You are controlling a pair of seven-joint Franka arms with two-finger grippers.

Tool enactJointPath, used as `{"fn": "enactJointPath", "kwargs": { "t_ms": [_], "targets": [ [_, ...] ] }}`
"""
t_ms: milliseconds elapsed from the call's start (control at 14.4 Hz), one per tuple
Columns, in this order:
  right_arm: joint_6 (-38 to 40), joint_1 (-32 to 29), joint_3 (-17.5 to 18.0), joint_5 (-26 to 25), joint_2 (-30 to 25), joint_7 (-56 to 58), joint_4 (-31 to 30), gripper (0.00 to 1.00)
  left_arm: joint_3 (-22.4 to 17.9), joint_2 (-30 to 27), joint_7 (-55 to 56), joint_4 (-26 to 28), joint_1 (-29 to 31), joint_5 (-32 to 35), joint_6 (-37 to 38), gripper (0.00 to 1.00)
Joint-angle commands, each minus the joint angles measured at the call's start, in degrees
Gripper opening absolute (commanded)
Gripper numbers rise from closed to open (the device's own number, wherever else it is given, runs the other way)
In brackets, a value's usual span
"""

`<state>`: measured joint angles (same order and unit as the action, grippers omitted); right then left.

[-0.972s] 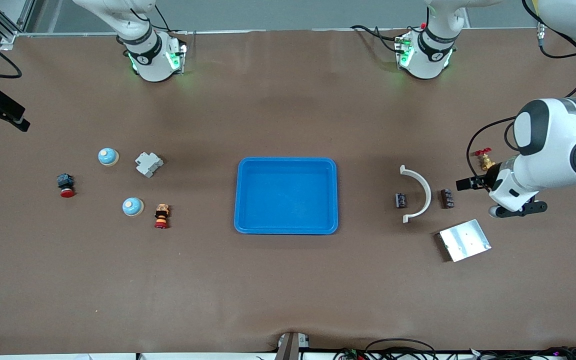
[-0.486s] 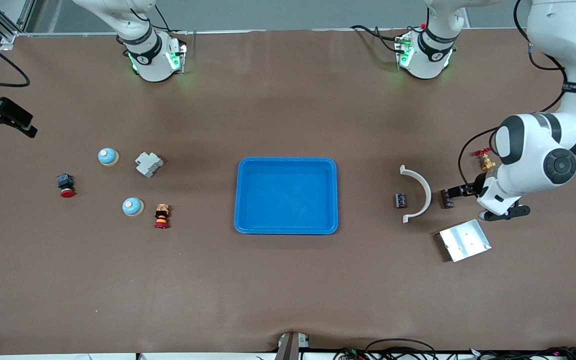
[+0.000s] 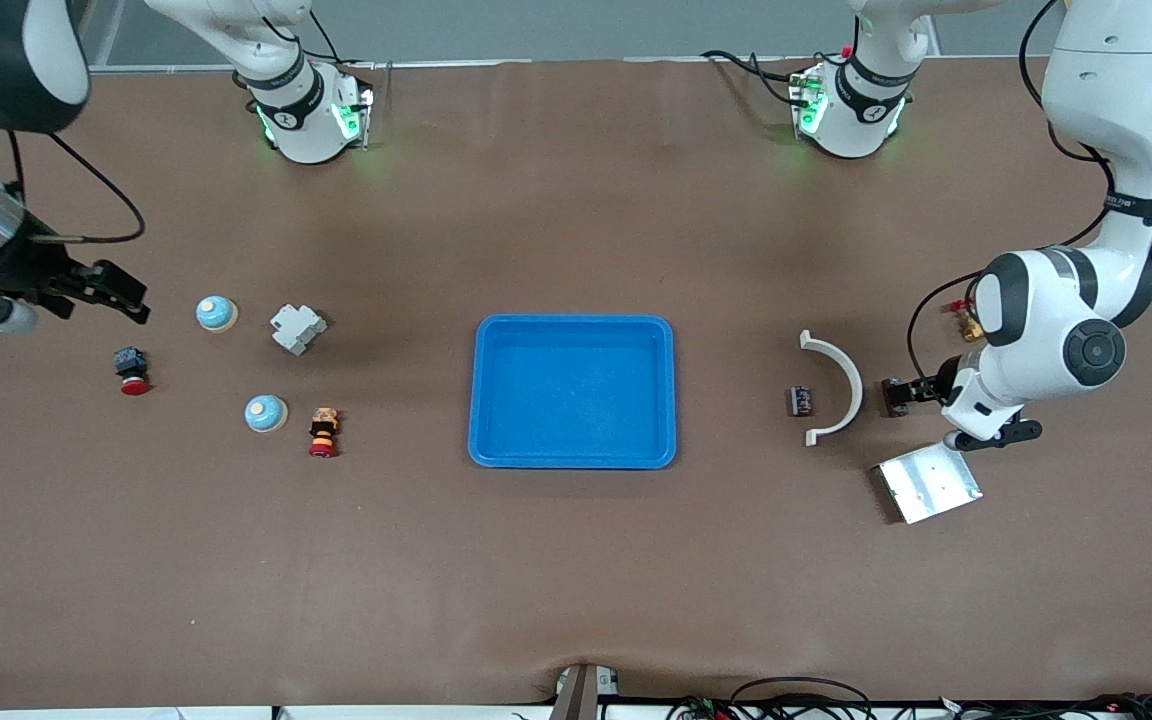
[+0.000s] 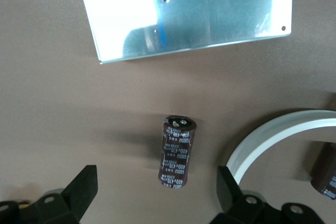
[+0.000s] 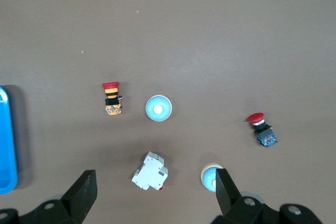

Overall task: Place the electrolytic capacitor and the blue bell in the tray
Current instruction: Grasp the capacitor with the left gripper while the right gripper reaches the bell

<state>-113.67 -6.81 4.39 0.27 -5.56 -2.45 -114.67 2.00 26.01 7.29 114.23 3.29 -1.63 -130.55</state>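
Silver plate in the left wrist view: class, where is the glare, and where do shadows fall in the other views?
Left wrist view: the silver plate is blown out white at one end. Front view: soft shadow edges the tray. Right wrist view: even light, faint shadow beside the white breaker.
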Motion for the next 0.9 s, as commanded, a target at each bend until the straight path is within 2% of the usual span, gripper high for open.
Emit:
{"fn": "enactJointPath", "kwargs": {
  "t_ms": [0,417,833],
  "targets": [
    [-5.31,0.92,-0.34,0.61,-1.38,-0.36,-5.90,1.00,0.37,2.11,0.88,-0.59,-0.13,1.02,-0.93,1.00],
    [-9.28,1.09,-0.34,0.78,2.48,-0.54,-6.62,1.00,0.54,3.79,1.15,-0.58,-0.39,1.10,-2.16,1.00],
    [-11.65,2.76,-0.34,0.79,6.79,-5.72,-6.62,1.00,0.63,4.84,1.15,-0.58,-0.83,1.10,-2.69,1.00]
  ]
}}
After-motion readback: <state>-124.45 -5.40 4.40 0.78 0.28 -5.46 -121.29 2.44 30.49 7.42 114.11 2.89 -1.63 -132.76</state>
